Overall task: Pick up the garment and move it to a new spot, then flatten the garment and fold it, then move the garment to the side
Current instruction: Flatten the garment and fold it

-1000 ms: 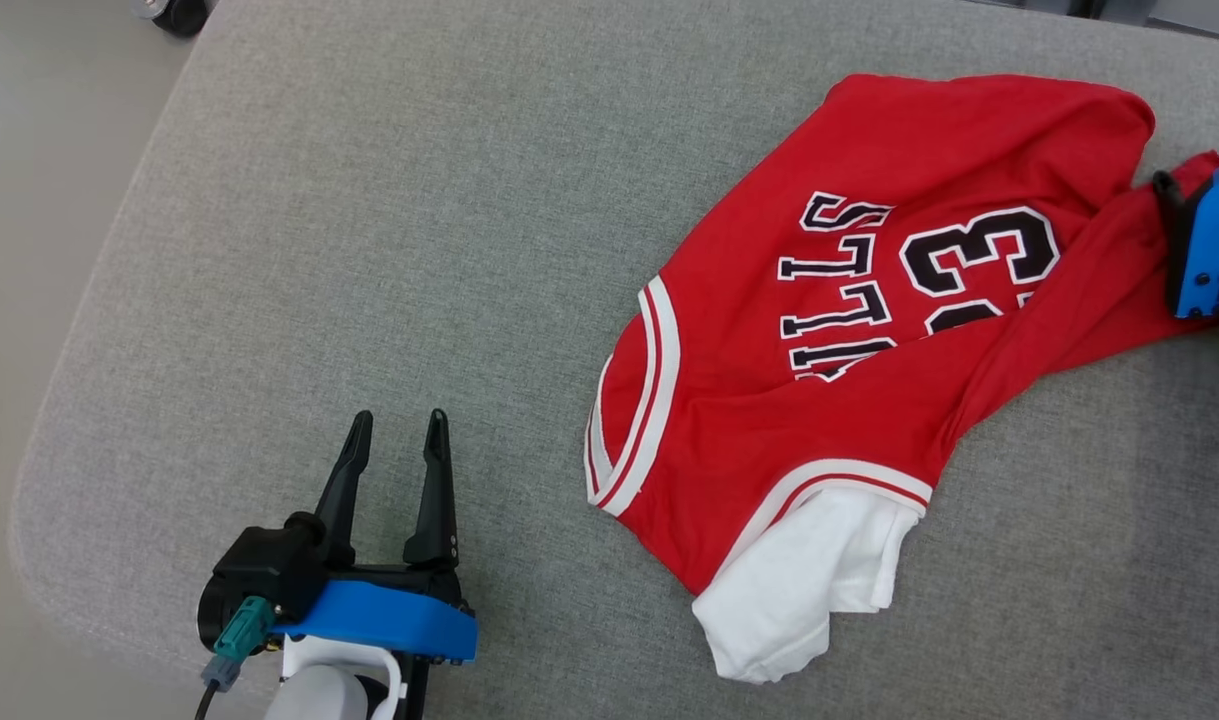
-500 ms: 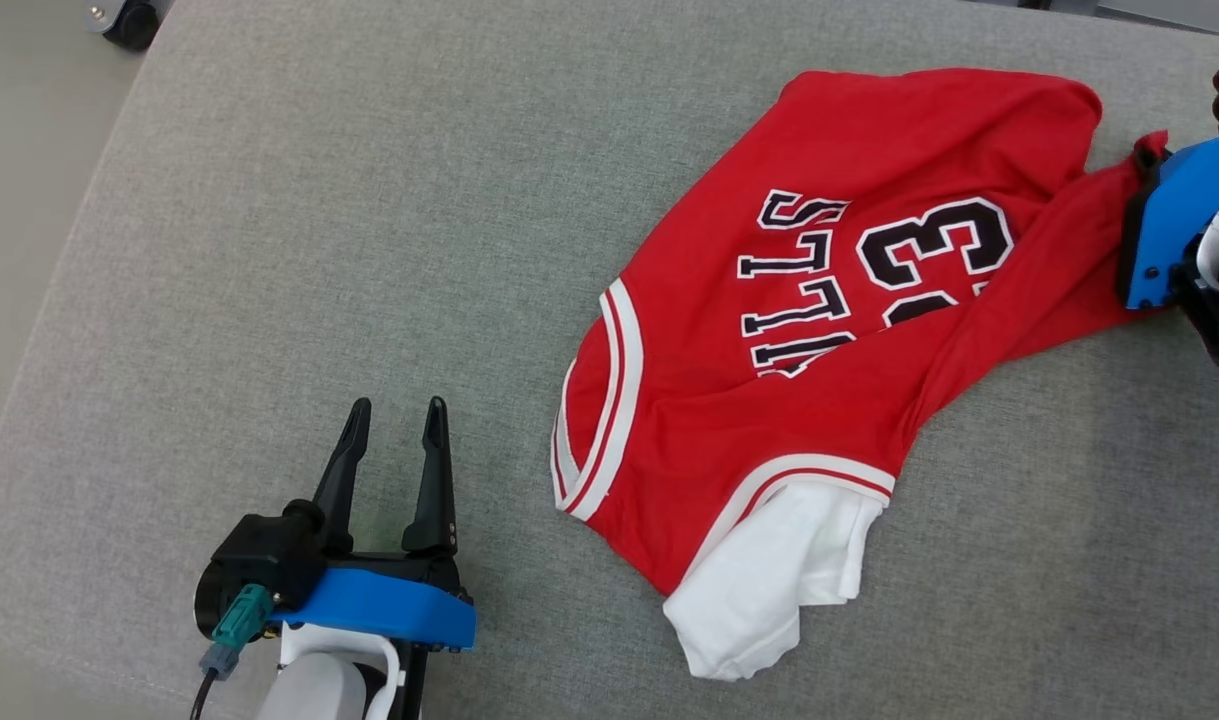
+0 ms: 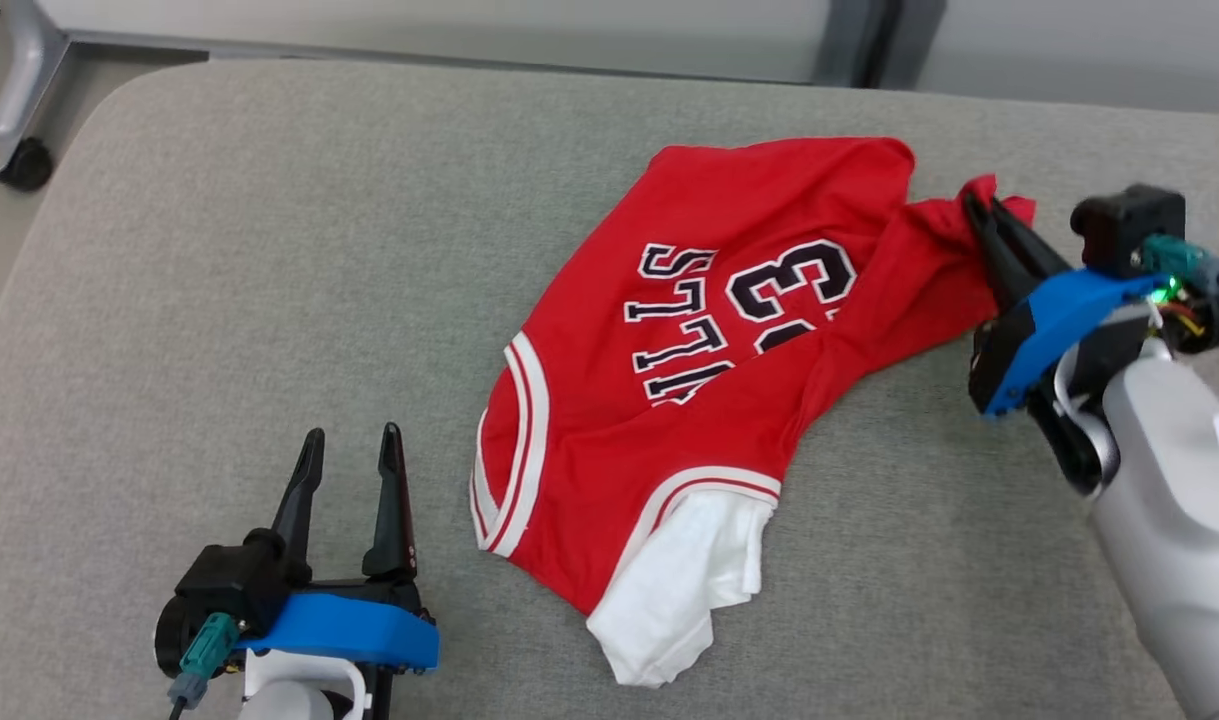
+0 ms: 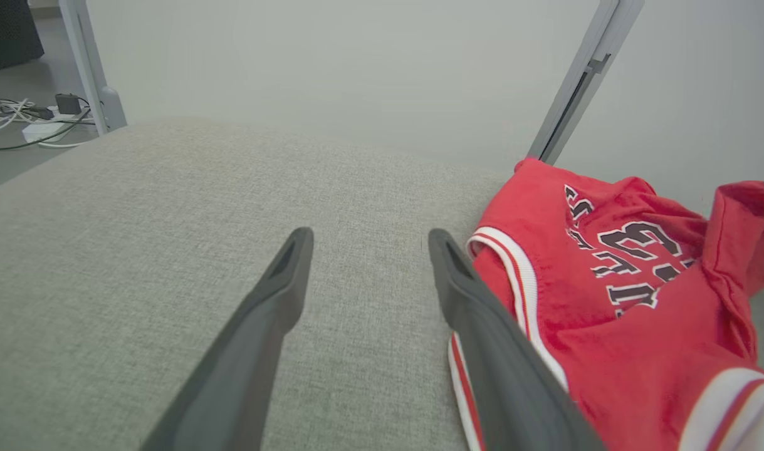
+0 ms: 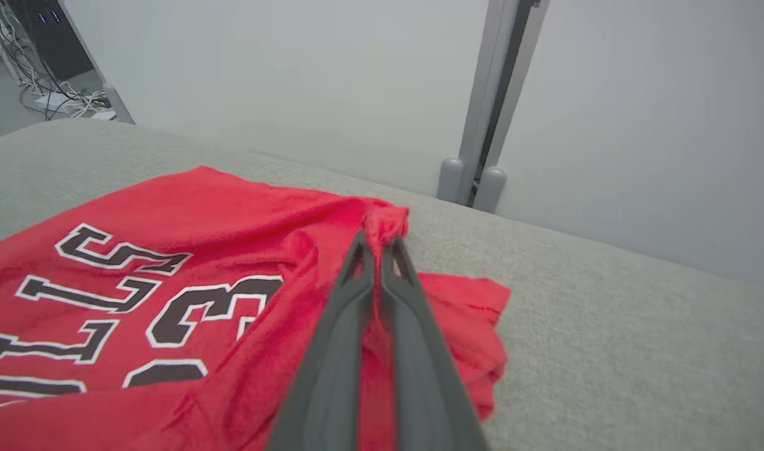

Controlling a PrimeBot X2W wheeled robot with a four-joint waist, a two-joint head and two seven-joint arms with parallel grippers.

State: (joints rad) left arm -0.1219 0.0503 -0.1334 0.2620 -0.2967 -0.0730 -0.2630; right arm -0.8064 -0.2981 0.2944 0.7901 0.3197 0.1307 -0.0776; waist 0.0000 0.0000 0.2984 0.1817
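While the left tool (image 3: 354, 432) sits at seven o'clock over the grey worktop (image 3: 219, 250), fingers spread wide and holding nothing, the red garment (image 3: 669, 400) lies crumpled just right of centre, its white part toward six o'clock. At two o'clock the right tool (image 3: 979, 200) is clamped tight on the garment's bunched red corner.

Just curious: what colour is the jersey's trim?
White trim with a red stripe; clearest in head view.
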